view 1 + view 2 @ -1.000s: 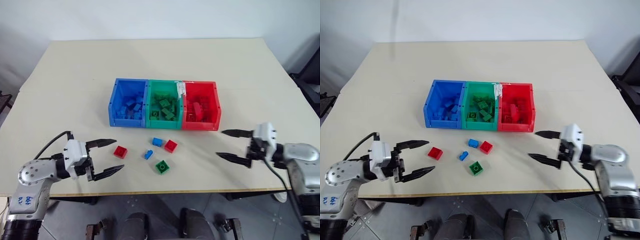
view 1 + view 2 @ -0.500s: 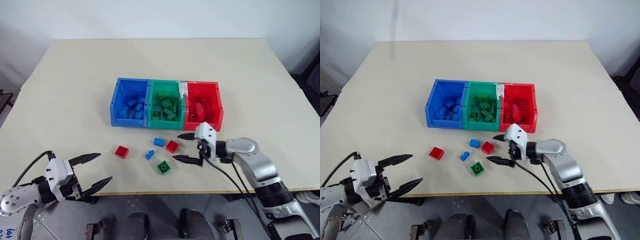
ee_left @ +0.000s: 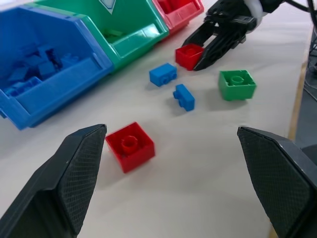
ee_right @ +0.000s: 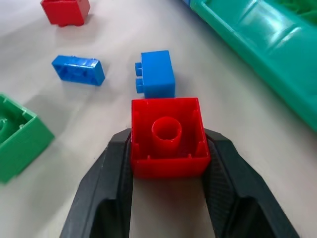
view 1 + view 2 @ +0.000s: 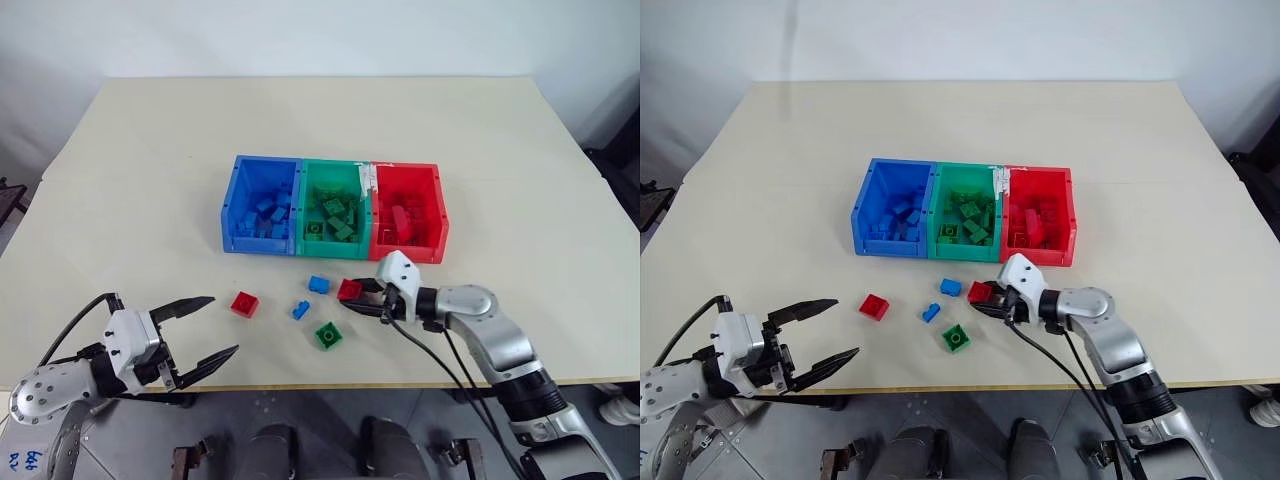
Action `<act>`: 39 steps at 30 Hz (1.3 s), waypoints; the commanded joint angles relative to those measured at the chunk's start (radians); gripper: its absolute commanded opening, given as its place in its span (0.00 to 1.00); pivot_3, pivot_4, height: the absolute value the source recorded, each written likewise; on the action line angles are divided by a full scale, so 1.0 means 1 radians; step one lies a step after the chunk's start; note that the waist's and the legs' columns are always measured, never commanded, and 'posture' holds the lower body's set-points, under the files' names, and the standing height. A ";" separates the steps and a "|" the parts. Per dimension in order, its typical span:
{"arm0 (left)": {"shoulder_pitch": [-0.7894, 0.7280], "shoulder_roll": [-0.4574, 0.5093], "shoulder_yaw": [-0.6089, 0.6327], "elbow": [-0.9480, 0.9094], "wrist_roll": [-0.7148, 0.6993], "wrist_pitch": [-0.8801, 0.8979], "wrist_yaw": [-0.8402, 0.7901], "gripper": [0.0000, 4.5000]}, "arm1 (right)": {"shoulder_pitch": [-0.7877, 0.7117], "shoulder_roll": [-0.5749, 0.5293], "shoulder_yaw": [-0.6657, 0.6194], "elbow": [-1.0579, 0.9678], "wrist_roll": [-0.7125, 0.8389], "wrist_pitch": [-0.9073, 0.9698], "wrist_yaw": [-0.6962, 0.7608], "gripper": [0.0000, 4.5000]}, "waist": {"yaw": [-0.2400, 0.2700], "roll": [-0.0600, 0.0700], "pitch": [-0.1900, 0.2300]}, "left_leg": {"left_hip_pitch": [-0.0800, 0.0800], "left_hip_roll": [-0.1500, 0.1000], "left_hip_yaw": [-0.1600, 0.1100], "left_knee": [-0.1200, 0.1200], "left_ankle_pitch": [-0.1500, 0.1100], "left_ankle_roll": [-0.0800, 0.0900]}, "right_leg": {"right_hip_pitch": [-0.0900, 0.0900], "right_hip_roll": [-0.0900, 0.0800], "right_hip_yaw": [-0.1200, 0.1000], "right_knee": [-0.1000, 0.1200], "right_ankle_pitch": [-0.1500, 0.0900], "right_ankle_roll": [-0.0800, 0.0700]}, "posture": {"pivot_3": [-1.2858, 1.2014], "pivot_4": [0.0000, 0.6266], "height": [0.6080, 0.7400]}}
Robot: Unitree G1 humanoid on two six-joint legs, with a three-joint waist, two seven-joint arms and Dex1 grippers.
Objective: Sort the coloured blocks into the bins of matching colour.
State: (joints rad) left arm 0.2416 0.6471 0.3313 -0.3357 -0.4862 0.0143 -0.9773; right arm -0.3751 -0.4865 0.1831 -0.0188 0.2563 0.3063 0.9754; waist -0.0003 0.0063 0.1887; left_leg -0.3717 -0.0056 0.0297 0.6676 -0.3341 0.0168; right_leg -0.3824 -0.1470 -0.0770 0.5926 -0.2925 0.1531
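Right gripper (image 4: 168,163): jaws clamped on the flanks of a red block (image 4: 169,136), hollow underside toward the wrist camera, on the table (image 5: 150,180) just in front of the red bin (image 5: 405,217). Beside it lie two blue blocks (image 5: 318,284) (image 5: 299,309), a green block (image 5: 327,335) and a second red block (image 5: 243,304). Left gripper (image 5: 208,327): jaws wide apart, holding nothing, near the table's front edge, just short of the second red block. The green bin (image 5: 334,210) adjoins the blue bin (image 5: 262,212) and the red.
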 commanded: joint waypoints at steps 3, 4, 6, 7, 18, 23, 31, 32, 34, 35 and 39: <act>-0.065 0.001 -0.041 -0.017 0.002 0.005 0.011 1.00 | -0.029 -0.009 -0.199 -0.115 0.231 0.069 0.019 0.33 | -0.001 0.000 0.000 | 0.000 0.001 0.001 0.000 0.000 0.000 | -0.001 0.000 0.000 0.000 0.000 0.000 | 0.52 0.24 1.00; -0.083 -0.005 -0.056 -0.031 -0.003 0.016 0.021 1.00 | -0.054 -0.006 -0.234 -0.097 0.234 0.060 -0.015 0.33 | -0.002 0.000 0.000 | 0.000 0.001 0.001 0.000 0.000 0.000 | 0.000 0.000 0.000 0.001 0.000 0.000 | 0.52 0.24 1.00; -0.112 -0.021 -0.082 -0.049 -0.017 0.037 0.041 1.00 | -0.108 0.001 -0.276 -0.038 0.211 0.032 -0.077 0.33 | -0.003 0.000 0.000 | 0.001 0.001 0.003 0.000 0.000 0.000 | -0.001 0.000 0.000 0.001 0.000 0.001 | 0.52 0.24 1.00; -0.128 -0.030 -0.096 -0.055 -0.021 0.046 0.052 1.00 | -0.145 0.005 -0.293 0.007 0.190 -0.003 -0.104 0.33 | -0.003 0.000 0.000 | 0.001 0.001 0.004 0.000 0.000 0.000 | -0.001 0.000 0.001 0.001 0.000 0.001 | 0.52 0.24 1.00; -0.172 -0.040 -0.163 -0.043 -0.002 0.068 0.058 1.00 | -0.372 -0.006 -0.255 0.381 -0.013 -0.192 -0.201 0.50 | -0.007 0.000 0.000 | -0.003 0.001 0.011 0.000 0.000 0.000 | -0.010 0.000 0.001 0.005 0.000 0.000 | 0.52 0.24 1.00; -0.169 -0.042 -0.182 -0.033 -0.009 0.080 0.044 1.00 | -0.325 -0.047 -0.291 0.330 0.019 -0.206 -0.148 0.87 | -0.002 0.000 0.000 | -0.003 0.001 0.011 0.000 0.000 0.000 | -0.009 0.000 0.001 0.005 0.000 0.000 | 0.52 0.24 1.00; -0.236 -0.035 -0.203 0.045 -0.027 0.082 -0.031 1.00 | 0.059 -0.254 -0.440 0.034 0.227 -0.171 0.154 1.00 | 0.023 0.000 0.000 | -0.005 0.000 0.014 0.002 -0.001 0.001 | -0.008 0.000 -0.001 0.004 0.001 0.001 | 0.52 0.24 1.00; -0.246 -0.032 -0.200 0.066 -0.021 0.070 -0.044 1.00 | 0.118 -0.300 -0.444 0.027 0.215 -0.199 0.214 1.00 | 0.023 0.000 0.000 | -0.005 0.000 0.016 0.003 -0.001 0.002 | -0.008 0.000 -0.001 0.003 0.001 0.001 | 0.52 0.24 1.00; -0.256 -0.020 -0.197 0.102 -0.012 0.046 -0.081 1.00 | 0.203 -0.363 -0.450 0.029 0.189 -0.270 0.299 1.00 | 0.023 0.000 0.000 | -0.004 0.000 0.018 0.004 -0.001 0.002 | -0.008 0.000 -0.001 0.003 0.001 0.001 | 0.52 0.24 1.00; -0.259 -0.005 -0.197 0.121 -0.002 0.033 -0.104 1.00 | 0.235 -0.386 -0.450 0.030 0.187 -0.281 0.328 1.00 | 0.023 0.000 0.000 | -0.004 0.000 0.019 0.004 -0.001 0.002 | -0.007 0.000 -0.001 0.003 0.001 0.001 | 0.52 0.24 1.00; -0.270 0.032 -0.192 0.176 0.007 -0.009 -0.164 1.00 | 0.256 -0.399 -0.405 0.045 0.174 -0.342 0.387 1.00 | 0.003 -0.001 0.000 | -0.001 0.001 0.023 0.005 -0.002 0.001 | -0.007 0.002 0.000 0.005 0.001 0.001 | 0.52 0.24 1.00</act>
State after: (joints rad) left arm -0.0224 0.6747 0.1190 -0.1569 -0.4724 0.0293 -1.1262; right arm -0.1038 -0.8797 -0.2311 0.0463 0.4199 -0.0091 1.3402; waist 0.0030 0.0058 0.1885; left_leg -0.3715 -0.0040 0.0519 0.6732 -0.3361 0.0176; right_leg -0.3897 -0.1457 -0.0764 0.5988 -0.2912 0.1536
